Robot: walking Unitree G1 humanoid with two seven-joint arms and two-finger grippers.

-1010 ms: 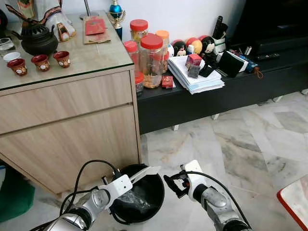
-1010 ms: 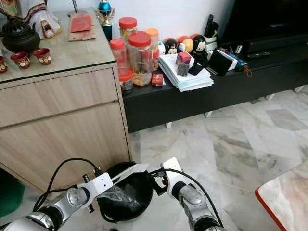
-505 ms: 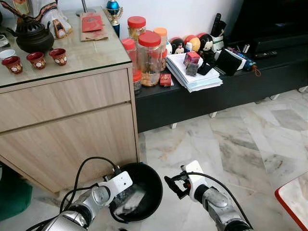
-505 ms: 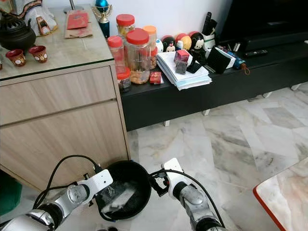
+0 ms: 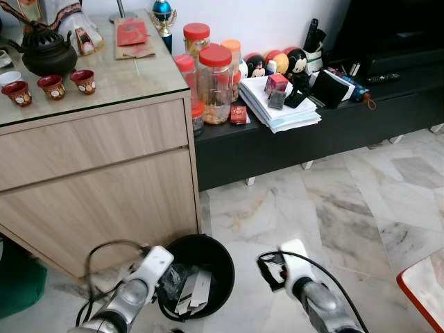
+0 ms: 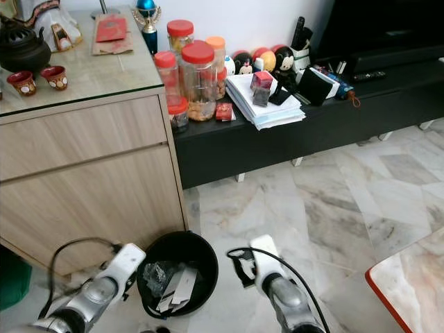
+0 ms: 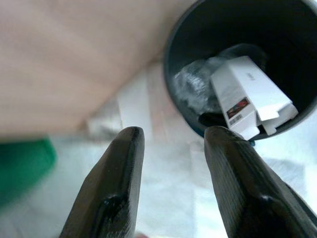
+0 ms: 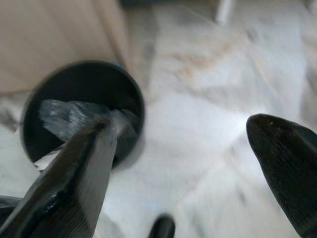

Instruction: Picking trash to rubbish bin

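A black round rubbish bin (image 5: pixel 223 258) stands on the marble floor against the wooden cabinet. Inside it lie a white carton (image 5: pixel 195 290) (image 7: pixel 247 94) and crumpled clear plastic (image 7: pixel 194 85). My left gripper (image 7: pixel 174 133) is open and empty, just outside the bin's rim on the bin's left side, with its fingers pointing towards the bin. My left arm (image 5: pixel 135 286) reaches in from the lower left. To the right of the bin, low over the floor, my right gripper (image 5: pixel 268 267) (image 8: pixel 182 124) hangs open wide and holds nothing.
The wooden cabinet (image 5: pixel 104 173) with a glass top and a tea set rises right behind the bin. A low black bench (image 5: pixel 312 142) with jars and papers runs along the wall. A green object (image 5: pixel 21 277) lies at the far left, and a red-edged table corner (image 5: pixel 423 291) is at the far right.
One second ago my left gripper held the white carton over the bin. The carton now lies inside, and the gripper has drawn back to the left. My right gripper has sunk lower.
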